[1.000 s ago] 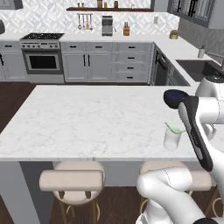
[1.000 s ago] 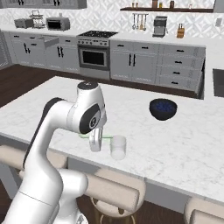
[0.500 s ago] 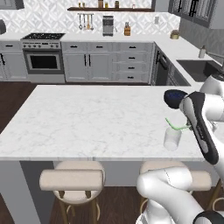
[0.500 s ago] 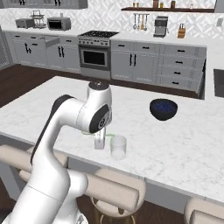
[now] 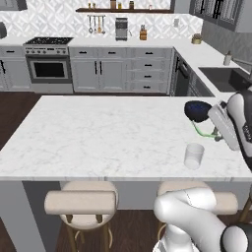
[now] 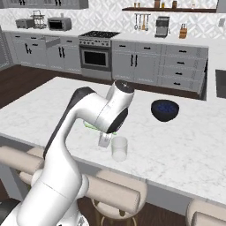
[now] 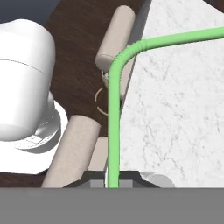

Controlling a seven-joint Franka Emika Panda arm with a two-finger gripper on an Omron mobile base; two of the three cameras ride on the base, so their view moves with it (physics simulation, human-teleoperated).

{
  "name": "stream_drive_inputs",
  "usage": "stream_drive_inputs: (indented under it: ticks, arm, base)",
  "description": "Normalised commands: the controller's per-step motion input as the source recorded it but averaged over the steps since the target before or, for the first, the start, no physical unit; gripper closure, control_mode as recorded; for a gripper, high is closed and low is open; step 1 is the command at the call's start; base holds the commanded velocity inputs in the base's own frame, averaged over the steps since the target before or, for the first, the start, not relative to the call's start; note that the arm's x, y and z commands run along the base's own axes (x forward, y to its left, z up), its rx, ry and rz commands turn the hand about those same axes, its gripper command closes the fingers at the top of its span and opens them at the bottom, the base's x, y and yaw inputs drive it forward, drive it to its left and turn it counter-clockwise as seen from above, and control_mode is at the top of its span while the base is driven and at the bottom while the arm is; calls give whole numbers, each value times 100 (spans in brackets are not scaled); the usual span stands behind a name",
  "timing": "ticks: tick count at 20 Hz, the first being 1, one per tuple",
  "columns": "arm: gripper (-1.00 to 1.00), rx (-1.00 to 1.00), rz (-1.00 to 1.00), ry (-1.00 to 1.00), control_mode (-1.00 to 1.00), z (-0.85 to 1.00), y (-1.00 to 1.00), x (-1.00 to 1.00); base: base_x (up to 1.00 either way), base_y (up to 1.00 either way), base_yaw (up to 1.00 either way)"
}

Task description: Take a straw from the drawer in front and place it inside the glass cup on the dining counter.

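The thin light-green straw [image 7: 114,118] runs up from between my fingertips and bends to the right over the marble. My gripper [image 7: 113,179] is shut on its lower end. In the right base view the gripper [image 6: 106,135] hangs just left of the glass cup [image 6: 119,148], with the straw [image 6: 94,127] sticking out sideways above the dining counter [image 6: 185,150]. From the left base view the straw [image 5: 203,133] lies roughly level, a little above and behind the cup [image 5: 194,155], held by the gripper [image 5: 215,135]. The cup stands upright near the counter's front edge. The drawer is open in the back cabinets.
A dark blue bowl [image 5: 198,110] [image 6: 164,109] sits on the counter behind the cup. Padded stools [image 5: 81,202] [image 7: 111,39] stand along the front edge. The kitchen's stove [image 5: 48,64] and grey cabinets [image 5: 142,69] are far behind.
The arm has moved the hand and the straw away from the cup towards the bowl. The cup and the bowl have stayed put.
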Motion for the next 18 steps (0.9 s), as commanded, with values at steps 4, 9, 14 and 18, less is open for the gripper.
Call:
stream_drive_inputs:
  ticks: [4, 9, 14, 18]
  arm:
    - [100, 13, 0, 0, -100, 12, 4, 0]
    - [100, 5, 0, 0, -100, 0, 10, 0]
    - [100, 4, 3, 0, -100, 0, 4, 2]
    - [100, 9, 11, 1, -100, -5, 1, 7]
  base:
    - [0, 0, 0]
    - [0, 0, 0]
    - [0, 0, 0]
    - [0, 0, 0]
